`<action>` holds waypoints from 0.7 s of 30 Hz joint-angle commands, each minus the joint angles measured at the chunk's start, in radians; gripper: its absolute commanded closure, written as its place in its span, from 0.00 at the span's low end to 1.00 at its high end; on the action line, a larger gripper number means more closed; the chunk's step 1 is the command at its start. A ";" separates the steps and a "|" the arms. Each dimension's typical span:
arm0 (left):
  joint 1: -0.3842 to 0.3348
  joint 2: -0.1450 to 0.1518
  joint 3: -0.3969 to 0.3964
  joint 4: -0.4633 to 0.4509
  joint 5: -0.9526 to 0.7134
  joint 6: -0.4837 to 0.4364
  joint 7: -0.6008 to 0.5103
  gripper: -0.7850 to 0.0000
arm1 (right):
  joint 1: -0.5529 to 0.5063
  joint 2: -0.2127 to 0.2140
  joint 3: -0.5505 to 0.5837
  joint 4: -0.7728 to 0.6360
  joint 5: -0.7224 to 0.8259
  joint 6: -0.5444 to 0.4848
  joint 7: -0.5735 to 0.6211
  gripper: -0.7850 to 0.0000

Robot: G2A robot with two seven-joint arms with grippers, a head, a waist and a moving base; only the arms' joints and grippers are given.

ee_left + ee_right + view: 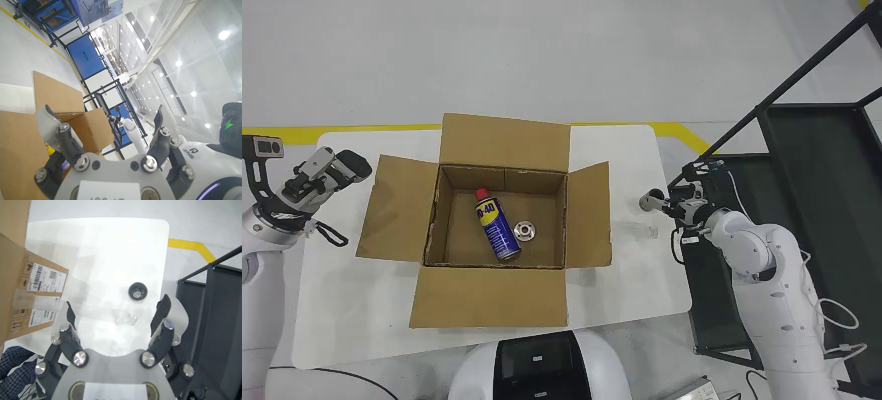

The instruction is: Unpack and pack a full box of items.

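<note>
Spray can [496, 225] in box [504, 140], R gripper [117, 303] splayed

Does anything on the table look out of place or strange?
One thing: a long clear strip lies on the table, beside the black ring and outside the box. It may be leftover wrap or tape. Nothing looks spilled or damaged.

White table [642, 290], open cardboard box [487, 295] at centre, small dark cylinder [137, 292], clear piece [128, 320] near it
</note>
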 commanded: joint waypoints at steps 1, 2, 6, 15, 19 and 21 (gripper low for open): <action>0.000 0.000 0.000 0.000 0.000 0.000 0.000 0.00 | 0.033 -0.001 -0.030 0.050 -0.019 0.014 0.001 0.00; 0.000 0.000 0.000 0.000 0.000 0.000 0.000 0.00 | 0.050 -0.002 -0.046 0.078 -0.015 0.013 0.003 0.00; 0.000 0.000 0.000 0.000 0.000 0.000 0.000 0.00 | 0.126 -0.006 -0.106 0.183 -0.051 0.036 0.001 0.00; 0.000 0.000 0.000 0.000 0.000 0.000 0.000 0.00 | 0.268 -0.016 -0.209 0.374 -0.105 0.076 -0.003 0.00; 0.000 0.000 0.000 0.000 0.000 0.000 0.000 0.00 | 0.306 -0.021 -0.237 0.433 -0.113 0.099 -0.011 0.00; 0.000 0.000 0.000 0.000 0.000 0.000 0.000 0.00 | 0.325 -0.023 -0.251 0.464 -0.119 0.106 -0.015 0.00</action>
